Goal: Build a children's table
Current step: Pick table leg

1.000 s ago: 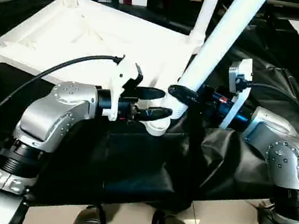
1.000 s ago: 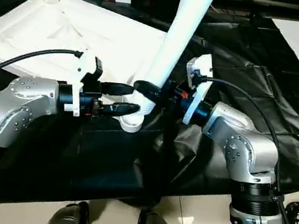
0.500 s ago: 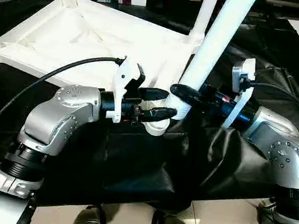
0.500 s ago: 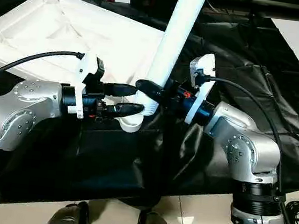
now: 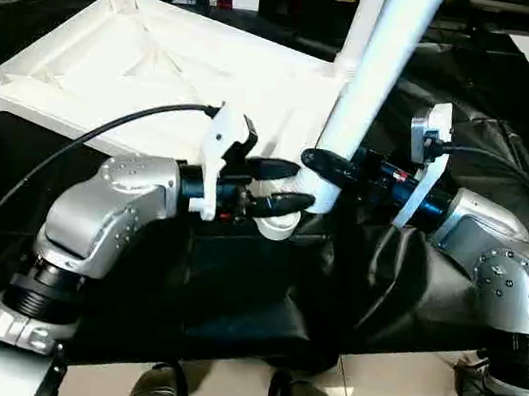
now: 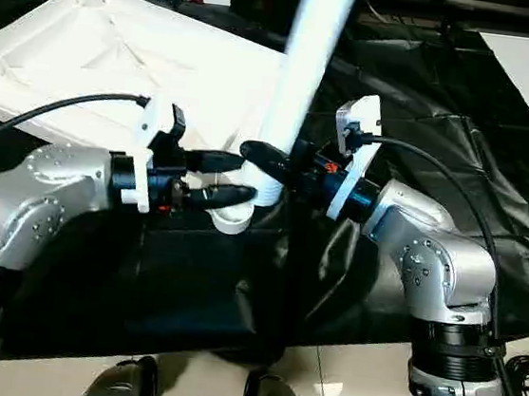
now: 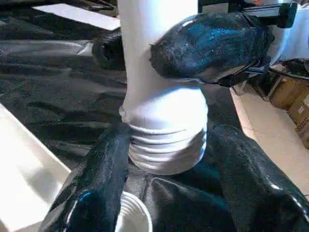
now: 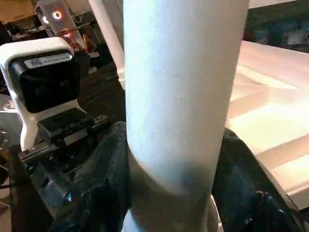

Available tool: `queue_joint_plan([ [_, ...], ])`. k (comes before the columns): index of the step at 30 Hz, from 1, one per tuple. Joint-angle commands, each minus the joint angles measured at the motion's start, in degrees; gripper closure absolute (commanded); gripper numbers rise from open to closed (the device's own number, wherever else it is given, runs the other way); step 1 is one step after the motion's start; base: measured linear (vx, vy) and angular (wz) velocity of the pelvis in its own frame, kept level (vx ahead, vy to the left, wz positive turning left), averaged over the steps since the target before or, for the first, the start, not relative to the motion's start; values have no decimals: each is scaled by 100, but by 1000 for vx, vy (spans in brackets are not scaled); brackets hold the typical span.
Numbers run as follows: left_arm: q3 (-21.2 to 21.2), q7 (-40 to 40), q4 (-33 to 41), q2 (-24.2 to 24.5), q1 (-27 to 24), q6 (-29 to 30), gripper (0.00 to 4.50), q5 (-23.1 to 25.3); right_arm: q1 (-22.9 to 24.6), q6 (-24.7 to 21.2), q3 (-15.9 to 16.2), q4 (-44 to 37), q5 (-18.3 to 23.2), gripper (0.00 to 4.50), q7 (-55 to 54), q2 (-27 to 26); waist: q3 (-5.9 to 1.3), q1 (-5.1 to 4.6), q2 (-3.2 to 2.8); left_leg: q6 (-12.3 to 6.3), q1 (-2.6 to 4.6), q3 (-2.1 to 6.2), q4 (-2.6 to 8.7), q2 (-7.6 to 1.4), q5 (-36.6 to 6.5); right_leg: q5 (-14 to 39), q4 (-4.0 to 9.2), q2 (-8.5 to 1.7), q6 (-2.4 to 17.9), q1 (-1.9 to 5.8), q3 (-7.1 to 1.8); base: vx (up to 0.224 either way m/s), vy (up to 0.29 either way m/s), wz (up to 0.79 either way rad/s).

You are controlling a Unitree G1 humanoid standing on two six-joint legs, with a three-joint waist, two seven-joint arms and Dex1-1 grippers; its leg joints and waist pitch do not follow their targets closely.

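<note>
Bright overhead light glares off the white leg, blurred at its top.

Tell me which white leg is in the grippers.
The near leg, leaning over the black sheet with both grippers clamped near its ribbed end. The others stand in the tabletop's corners.

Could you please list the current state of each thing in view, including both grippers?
Large white plastic rectangular tabletop: upside down, ribbed underside up, legs standing in far corner sockets.
Near corner socket: no leg seated yet.
Long white tubular leg: tilted, ribbed end just above near socket.
Left gripper: fingers around leg's lower end.
Right gripper: shut on leg.
Black sheet: crumpled under everything.
</note>
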State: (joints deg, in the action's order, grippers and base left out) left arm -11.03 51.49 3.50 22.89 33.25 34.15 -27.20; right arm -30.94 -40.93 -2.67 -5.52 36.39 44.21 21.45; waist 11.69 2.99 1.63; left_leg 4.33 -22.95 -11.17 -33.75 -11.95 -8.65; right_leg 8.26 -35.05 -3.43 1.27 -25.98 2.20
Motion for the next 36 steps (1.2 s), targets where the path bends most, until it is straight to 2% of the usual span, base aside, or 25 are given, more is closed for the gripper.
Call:
queue_joint_plan([
  [1,-278,147,393,-163,12,16,156,-135,-23,13,32,49,-10,262,-49,-31,-581,-1,-28,-139,142,28,336,-43,-812,1379,385,-310,1086,402,-244,0,0,0],
  [6,-244,162,387,-117,21,0,156,-100,-17,19,45,46,-28,262,-52,-32,-585,-2,-31,-135,147,31,338,-46,-800,1372,381,-305,1080,397,-242,0,0,0],
  [9,87,247,294,64,115,-23,156,-157,-14,26,36,42,-38,262,-49,-13,-585,-2,-37,-135,150,31,338,-42,-805,1351,382,-304,1090,397,-240,0,0,0],
  [12,418,486,352,245,164,30,156,-459,-11,26,23,42,-35,262,-30,12,-585,-3,-42,-100,147,31,341,-34,-802,1365,374,-312,1140,403,-238,0,0,0],
  [13,668,718,428,384,190,194,156,-808,-12,23,25,44,-35,262,-13,27,-585,-1,-59,-80,152,32,339,-37,-797,1313,355,-313,1178,400,-238,0,0,0],
  [15,983,962,435,509,242,456,156,-1269,-10,12,55,32,-38,262,34,55,-584,-11,-56,-69,150,20,335,-18,-794,1252,343,-298,1227,397,-235,0,0,0],
  [16,983,962,435,509,242,456,139,-1269,-10,12,55,32,-38,262,34,55,-577,-13,-61,-71,153,23,337,-20,-827,1284,357,-295,1225,391,-234,0,0,0],
  [17,1211,995,330,523,315,588,129,-1501,-3,-9,90,8,-29,262,88,79,-578,-15,-66,-72,158,24,339,-26,-841,1284,359,-293,1219,392,-234,0,0,0],
  [20,1426,765,48,393,487,543,119,-1521,28,-50,205,-77,-11,262,241,138,-580,-8,-68,-78,163,23,334,-29,-870,1261,360,-292,1216,396,-234,0,0,0],
  [22,1455,664,-21,325,542,556,90,-1524,42,-53,253,-111,-13,262,297,160,-583,9,-55,-87,161,26,335,-37,-878,1306,358,-305,1174,404,-238,0,0,0],
  [25,1430,-105,-477,-146,856,752,75,-1324,115,-98,519,-336,5,262,508,189,-609,46,-59,-132,159,19,314,-44,-795,1133,344,-296,1189,410,-244,0,0,0],
  [26,1429,-218,-564,-211,902,747,63,-1276,122,-100,554,-362,5,262,528,184,-609,47,-45,-153,150,21,311,-38,-777,1107,350,-296,1181,414,-241,0,0,0],
  [28,1505,-392,-642,-363,962,873,35,-1463,133,-95,610,-394,-5,262,542,167,-627,50,-26,-181,122,29,307,-30,-660,1000,326,-312,1219,446,-242,0,0,0],
  [34,1552,-469,-566,-597,979,1068,34,-1789,177,-65,737,-426,-76,263,583,186,-626,30,-25,-249,119,28,299,-24,-661,1078,349,-306,1256,445,-235,0,0,0],
  [36,1726,-420,-505,-699,979,1155,34,-2117,193,-61,756,-411,-90,263,606,216,-627,25,-22,-244,120,28,297,-26,-677,1092,346,-303,1261,447,-232,0,0,0],
])
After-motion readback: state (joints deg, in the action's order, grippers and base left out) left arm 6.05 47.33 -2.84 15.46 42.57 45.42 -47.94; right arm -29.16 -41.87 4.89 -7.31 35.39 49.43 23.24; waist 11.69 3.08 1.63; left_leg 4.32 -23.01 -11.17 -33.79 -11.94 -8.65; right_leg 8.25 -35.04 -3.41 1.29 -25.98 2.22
